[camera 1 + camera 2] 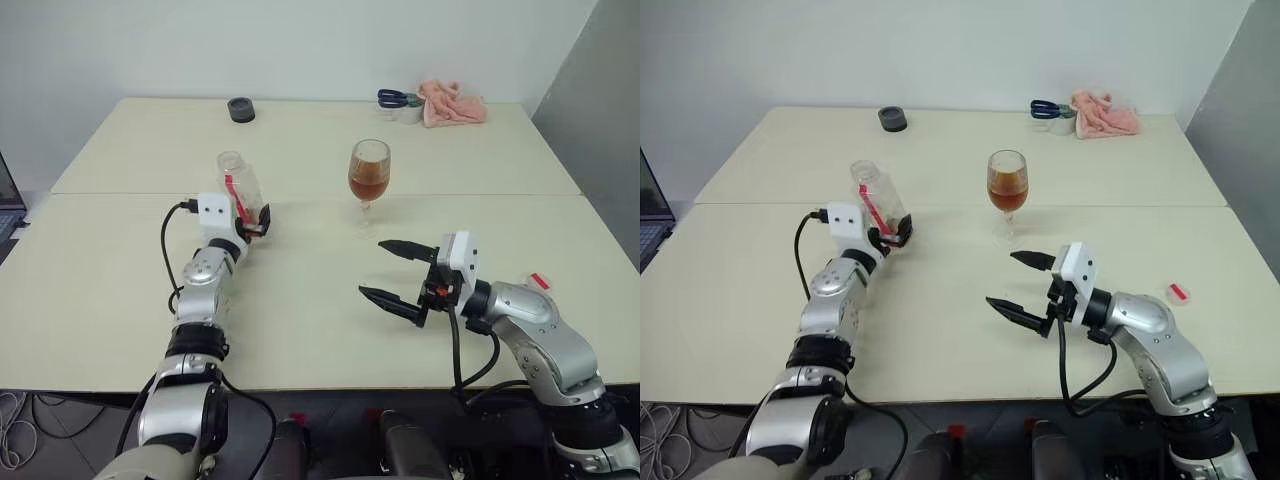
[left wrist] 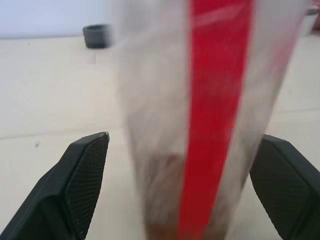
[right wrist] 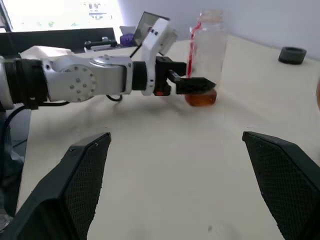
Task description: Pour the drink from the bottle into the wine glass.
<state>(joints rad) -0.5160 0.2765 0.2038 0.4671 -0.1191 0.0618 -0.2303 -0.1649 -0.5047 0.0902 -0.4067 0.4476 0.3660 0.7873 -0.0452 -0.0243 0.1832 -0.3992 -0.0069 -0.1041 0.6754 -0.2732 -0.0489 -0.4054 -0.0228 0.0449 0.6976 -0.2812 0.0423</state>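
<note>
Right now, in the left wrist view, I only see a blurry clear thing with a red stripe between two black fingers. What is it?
Observer: The bottle, uncapped, standing on the table with just a little drink at its bottom.
Visitor: Is there a glass anywhere?
Observer: Yes, the wine glass stands to the bottle's right, partly filled with amber drink.
Visitor: And the other arm?
Observer: The right arm's fingers are spread open above the table, holding nothing.
</note>
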